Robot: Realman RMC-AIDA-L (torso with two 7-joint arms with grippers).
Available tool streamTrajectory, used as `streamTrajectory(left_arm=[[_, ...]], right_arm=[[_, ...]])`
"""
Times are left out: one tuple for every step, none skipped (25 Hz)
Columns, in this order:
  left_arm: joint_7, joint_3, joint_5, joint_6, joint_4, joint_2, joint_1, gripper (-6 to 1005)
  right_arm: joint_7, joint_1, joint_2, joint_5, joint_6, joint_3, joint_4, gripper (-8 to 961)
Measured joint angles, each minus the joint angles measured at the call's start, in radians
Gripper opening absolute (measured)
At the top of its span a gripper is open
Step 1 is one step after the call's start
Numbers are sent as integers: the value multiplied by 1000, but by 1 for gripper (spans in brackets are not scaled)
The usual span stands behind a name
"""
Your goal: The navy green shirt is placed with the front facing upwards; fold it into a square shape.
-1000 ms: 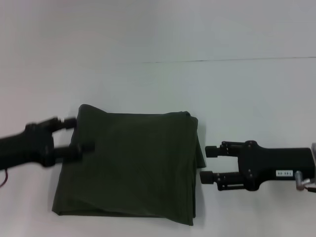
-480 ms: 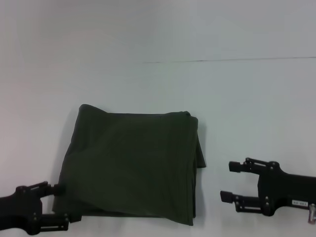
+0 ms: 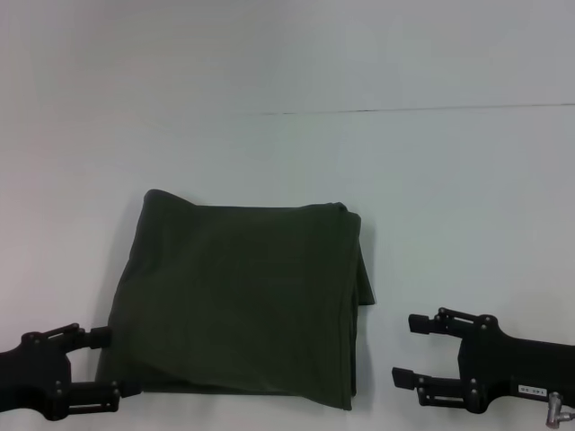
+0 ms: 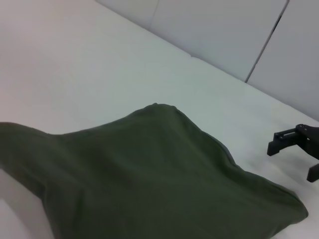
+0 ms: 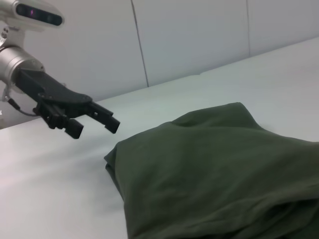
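Observation:
The navy green shirt (image 3: 238, 301) lies folded into a rough square on the white table, plain green side up, with layered edges along its right side. It also fills the near part of the left wrist view (image 4: 149, 179) and the right wrist view (image 5: 214, 174). My left gripper (image 3: 106, 365) sits open at the shirt's near left corner, holding nothing. My right gripper (image 3: 406, 350) is open too, a short way off the shirt's near right corner, apart from the cloth. The left wrist view shows the right gripper (image 4: 294, 157) in the distance. The right wrist view shows the left gripper (image 5: 94, 122) beyond the shirt.
A white table (image 3: 449, 197) spreads around the shirt, with a thin seam line (image 3: 422, 109) across the far part. Pale wall panels (image 5: 189, 35) stand behind the table.
Both arms have drawn back toward me from the shirt's sides to its near corners. Since half a second ago the right gripper shifted slightly left and nearer. The shirt has not moved.

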Motion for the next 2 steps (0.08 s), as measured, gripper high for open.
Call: streamTrajectory(left_arm=[[0,0,0,0,2,0,-2,945],[0,-1,0,0,4,1,-3,945]], right_arm=[[0,0,0,0,2,0,2,838],[0,1,0,0,3,0,4,838]])
